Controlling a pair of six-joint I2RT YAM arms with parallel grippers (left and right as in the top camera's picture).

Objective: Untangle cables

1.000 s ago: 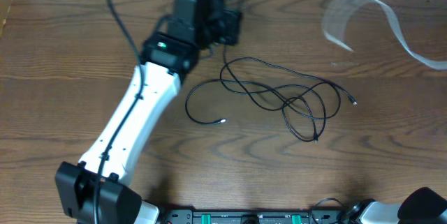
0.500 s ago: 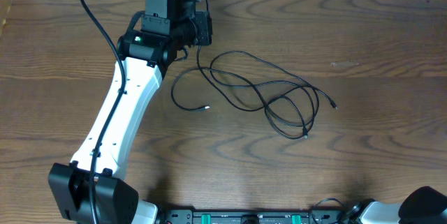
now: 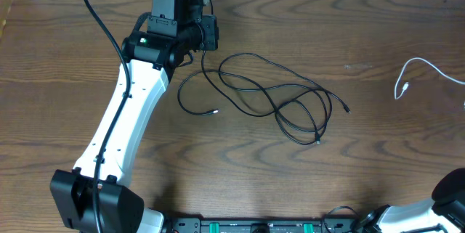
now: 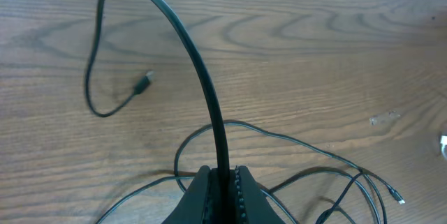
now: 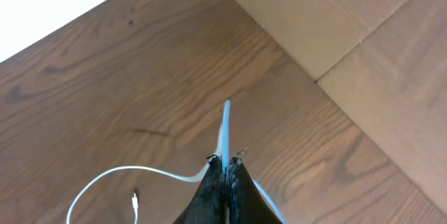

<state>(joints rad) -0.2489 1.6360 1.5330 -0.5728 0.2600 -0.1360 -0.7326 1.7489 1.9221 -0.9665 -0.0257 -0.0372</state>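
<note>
my left gripper (image 4: 222,174) is clamped on the thin black cable (image 4: 202,77), my right gripper (image 5: 225,162) on the thin white cable (image 5: 225,130). the white one is far right over the brown wooden table (image 3: 290,182), well apart from the black, so i judge them separated. the black's crossed loops mid-table remain to be straightened.

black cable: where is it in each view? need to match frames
Overhead: black cable loops mid-table, left of centre to right of centre.
Left wrist: it rises from the left gripper, shut on it at bottom centre, and arcs to top left.
Right wrist: not in it; only the white cable.
Shared landmark: pale scuff right of the cable in overhead, and in left wrist.
</note>
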